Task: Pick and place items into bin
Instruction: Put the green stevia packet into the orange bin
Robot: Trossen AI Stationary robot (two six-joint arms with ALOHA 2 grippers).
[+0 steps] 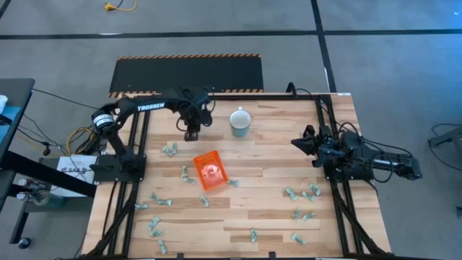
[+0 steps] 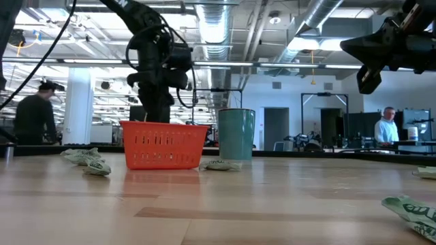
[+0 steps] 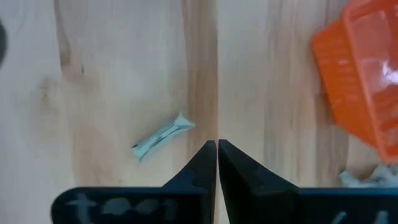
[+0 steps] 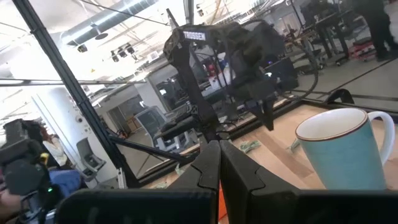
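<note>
Along the near edge of the pale wooden plank tabletop (image 1: pixel 260 217) lie many tiny pale green-and-white crinkled wrapped pieces (image 1: pixel 253 235), scattered in loose groups: some at the near left, one near the middle, and a cluster at the near right (image 1: pixel 303 193). In the low view one of them lies close to the camera at the right (image 2: pixel 412 209).

Farther in, about mid-tabletop, sits the small shallow bright orange plastic bin (image 1: pixel 210 170), turned at an angle to the planks. Something pale shows inside it, though the overhead view is too coarse to say what. One wrapped piece lies just beside its right corner (image 1: pixel 233 183), and others lie near its left side (image 1: pixel 185 175).

Beyond the bin, the left tool (image 1: pixel 192 134) hangs above bare wood, its two dark fingers (image 3: pixel 202 168) pressed together with nothing between them. In its wrist view a single wrapped piece (image 3: pixel 163 137) lies on the wood just beside the fingertips, apart from them, with the orange bin off to one side.

The pale blue-white ceramic mug (image 1: pixel 240 122) stands upright farther back, to the right of the left tool.

The right tool (image 1: pixel 299 142) waits raised over the right edge of the tabletop, its fingers (image 4: pixel 207 169) likewise closed on nothing.

In the room beyond, a person (image 2: pixel 387 127) stands at the far right.
</note>
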